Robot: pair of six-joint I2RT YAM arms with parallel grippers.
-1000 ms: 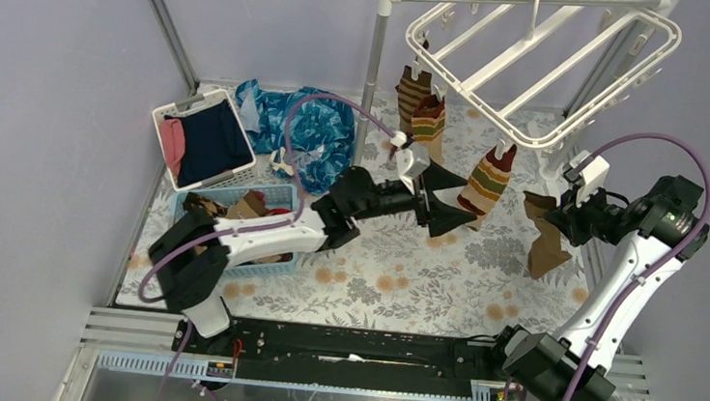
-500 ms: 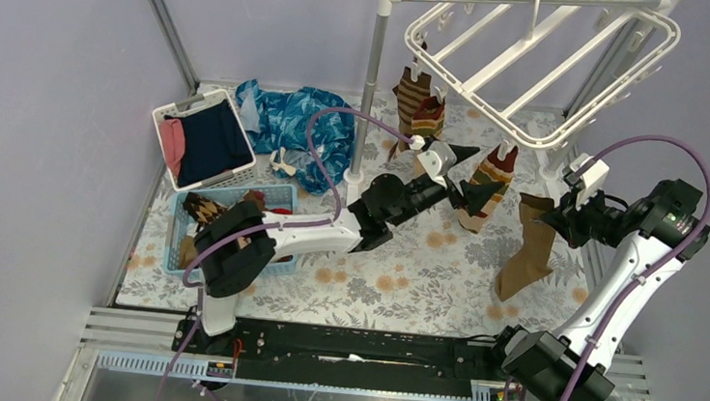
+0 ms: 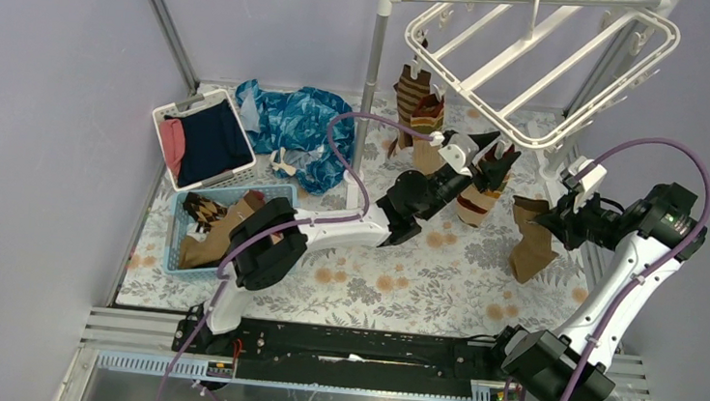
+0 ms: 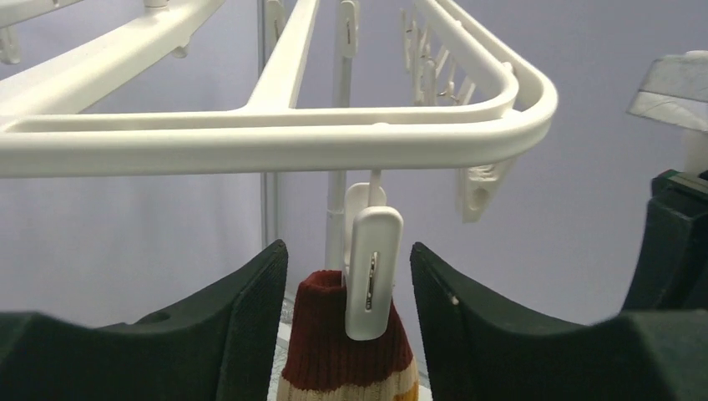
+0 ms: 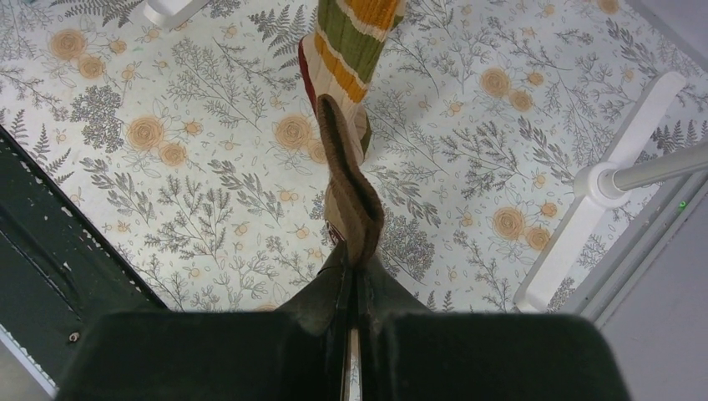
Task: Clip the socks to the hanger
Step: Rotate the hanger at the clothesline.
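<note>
**Three socks up, a fourth in my right claw**

My left claw (image 4: pixel 348 247) is spread, one finger on each side of the clip (image 4: pixel 372 271) holding the banded sock (image 4: pixel 321 338) under the hanger (image 4: pixel 250 138), above the far right of the table (image 3: pixel 441 276). A second ago it was lower and further left. Two striped socks (image 3: pixel 411 89) hang clipped beside it. My right claw (image 5: pixel 354 271) is pressed tight on one tan sock (image 5: pixel 351 200), which dangles near the right edge. There are more socks in the blue basket (image 3: pixel 280 197) at the left edge, but I can't count them.
</note>
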